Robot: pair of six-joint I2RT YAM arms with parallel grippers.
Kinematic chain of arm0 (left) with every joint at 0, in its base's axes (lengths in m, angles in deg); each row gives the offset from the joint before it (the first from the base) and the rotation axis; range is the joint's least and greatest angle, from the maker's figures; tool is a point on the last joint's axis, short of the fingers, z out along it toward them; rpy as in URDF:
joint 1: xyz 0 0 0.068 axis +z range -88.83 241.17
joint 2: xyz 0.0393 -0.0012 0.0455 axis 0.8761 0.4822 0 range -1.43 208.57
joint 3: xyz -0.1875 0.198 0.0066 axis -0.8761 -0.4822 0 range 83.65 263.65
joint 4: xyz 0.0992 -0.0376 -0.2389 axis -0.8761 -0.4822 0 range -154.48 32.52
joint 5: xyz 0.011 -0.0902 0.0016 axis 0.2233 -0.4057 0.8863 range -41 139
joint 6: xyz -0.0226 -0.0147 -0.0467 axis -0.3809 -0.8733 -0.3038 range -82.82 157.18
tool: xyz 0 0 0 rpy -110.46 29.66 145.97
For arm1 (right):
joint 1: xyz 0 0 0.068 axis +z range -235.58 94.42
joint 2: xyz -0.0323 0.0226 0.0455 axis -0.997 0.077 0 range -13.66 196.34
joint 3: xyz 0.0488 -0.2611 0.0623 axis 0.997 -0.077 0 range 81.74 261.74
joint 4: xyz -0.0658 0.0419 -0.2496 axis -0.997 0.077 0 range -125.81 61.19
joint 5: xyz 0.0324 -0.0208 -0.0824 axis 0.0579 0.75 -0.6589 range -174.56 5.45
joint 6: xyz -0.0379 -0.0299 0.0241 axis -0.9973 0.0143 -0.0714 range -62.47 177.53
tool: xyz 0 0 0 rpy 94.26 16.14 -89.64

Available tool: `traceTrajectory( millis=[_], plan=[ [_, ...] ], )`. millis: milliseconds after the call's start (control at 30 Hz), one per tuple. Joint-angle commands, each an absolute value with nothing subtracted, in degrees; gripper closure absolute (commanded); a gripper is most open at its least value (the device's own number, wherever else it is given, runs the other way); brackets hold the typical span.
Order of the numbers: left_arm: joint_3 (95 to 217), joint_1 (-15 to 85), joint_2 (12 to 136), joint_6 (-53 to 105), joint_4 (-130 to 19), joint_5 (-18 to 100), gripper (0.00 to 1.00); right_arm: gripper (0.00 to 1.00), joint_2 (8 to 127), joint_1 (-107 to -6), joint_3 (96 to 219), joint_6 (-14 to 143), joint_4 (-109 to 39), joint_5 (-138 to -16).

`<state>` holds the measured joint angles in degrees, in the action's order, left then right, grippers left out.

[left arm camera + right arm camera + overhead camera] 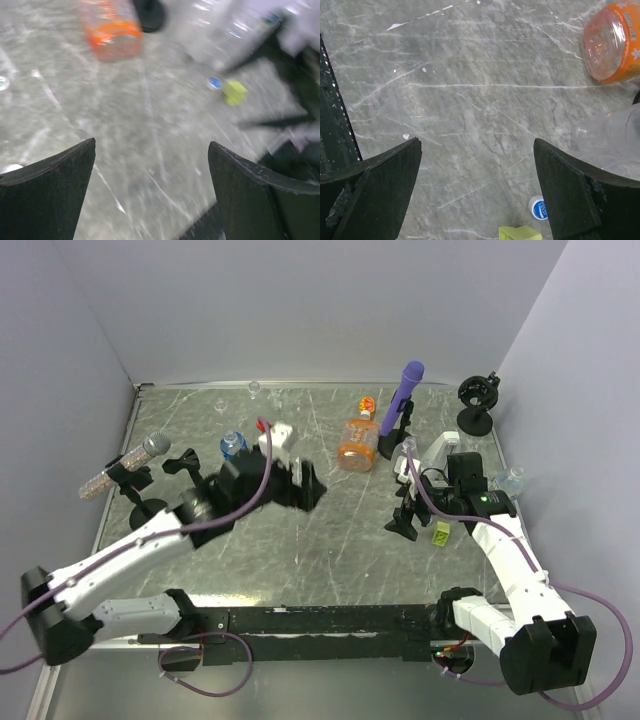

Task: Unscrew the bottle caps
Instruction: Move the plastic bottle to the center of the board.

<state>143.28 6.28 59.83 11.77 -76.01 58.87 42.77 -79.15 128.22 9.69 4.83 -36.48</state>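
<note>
Both grippers stand wide and hold nothing. The left gripper (305, 488) hovers over mid-bench, and the right gripper (403, 523) hovers at about 3 o'clock. One blue cap (538, 207) already lies loose on the bench (330, 550), just beside a yellow-green block (520, 233). The orange bottle (357, 445) sits at 12 o'clock, its neck end whitish. A blue-label bottle (233, 446) stands at 10 o'clock and looks uncapped. A clear bottle (612, 140) lies near the right gripper. The step in hand looks like choosing the next bottle. Next, one gripper should clamp a bottle's body while the other closes on its cap and twists.
</note>
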Motion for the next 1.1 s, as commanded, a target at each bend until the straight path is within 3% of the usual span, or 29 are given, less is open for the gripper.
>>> traceTrajectory(
  millis=[0, 200, 467, 833, 1067],
  plan=[
    [147.18, 18.70, 68.32, 9.94, -67.96, 42.44, 0.03, 0.01, 42.42, -79.70, 128.41, 9.36, 3.12, -36.57],
    [160.95, 28.47, 89.85, 8.44, -66.01, 32.14, 0.03, 0.01, 41.89, -79.78, 129.20, 9.89, 3.74, -36.48],
    [187.94, 31.11, 118.86, 12.92, -74.70, 31.87, 0.03, 0.01, 41.27, -80.57, 129.29, 9.89, 4.17, -35.87],
    [206.60, 32.52, 137.25, 10.56, -75.33, 23.09, 0.01, 0.01, 43.29, -80.57, 129.55, 9.19, 4.88, -35.86],
    [213.02, 32.52, 144.82, 6.25, -76.12, 23.33, 0.18, 0.01, 43.74, -80.57, 129.47, 9.27, 4.88, -35.95]
  ],
)
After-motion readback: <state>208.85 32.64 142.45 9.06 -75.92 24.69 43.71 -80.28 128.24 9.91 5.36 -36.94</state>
